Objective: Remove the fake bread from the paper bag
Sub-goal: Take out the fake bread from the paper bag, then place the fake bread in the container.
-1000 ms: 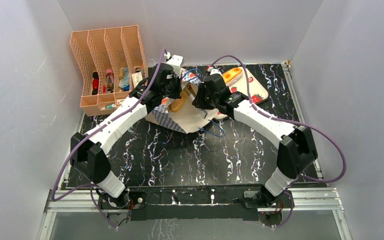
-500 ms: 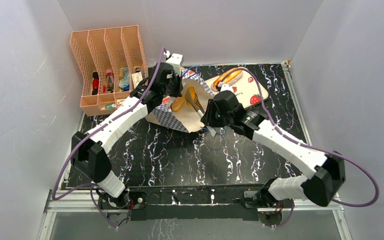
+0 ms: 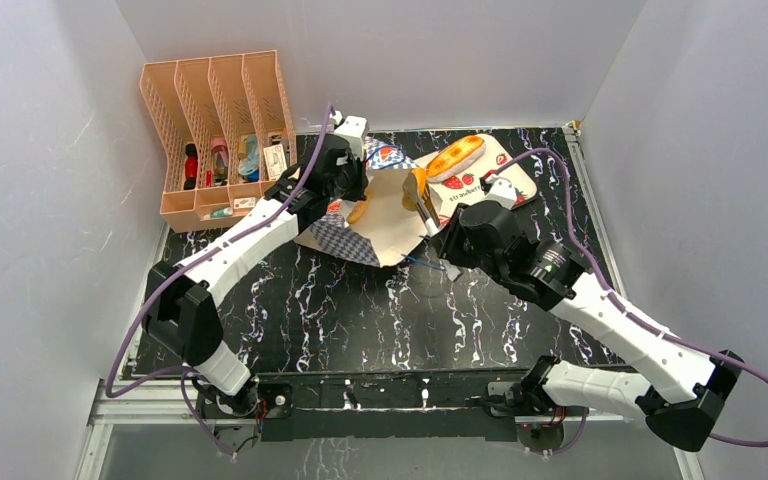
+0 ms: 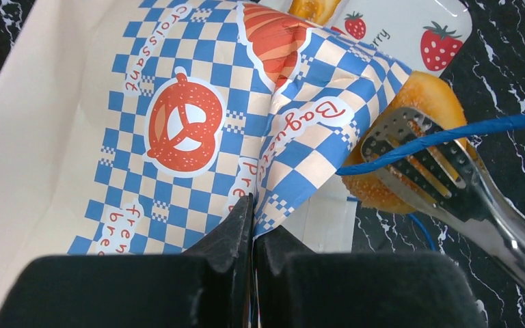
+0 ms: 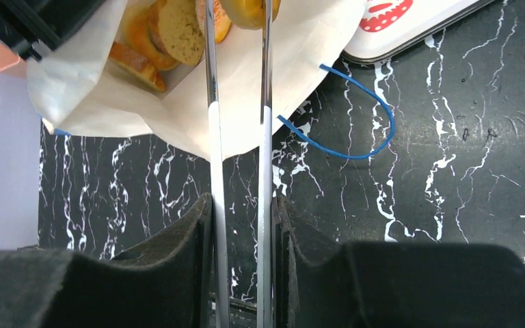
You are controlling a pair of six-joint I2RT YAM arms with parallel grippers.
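The paper bag [image 3: 375, 225] lies on its side with its white inside showing; its blue-checked band [image 4: 178, 123] fills the left wrist view. My left gripper [image 3: 359, 186] [image 4: 253, 205] is shut on the bag's rim. My right gripper [image 3: 440, 240] [image 5: 240, 205] is shut on metal tongs [image 5: 208, 102] [image 4: 451, 178]. The tongs clamp a golden round piece of fake bread [image 4: 427, 89] [image 5: 249, 10] [image 3: 417, 182] at the bag's mouth. More fake bread [image 5: 174, 27] lies inside the bag. An orange-glazed loaf [image 3: 457, 155] rests on the strawberry tray [image 3: 505, 180].
A peach file rack [image 3: 215, 130] with small items stands at the back left. The bag's blue cord handle [image 5: 376, 130] loops over the black marbled table [image 3: 360, 310]. White walls close in the sides and back.
The right arm swung out to the right. Its tongs dipped into the bag and came back to the mouth with the golden piece. The left gripper stayed on the rim.
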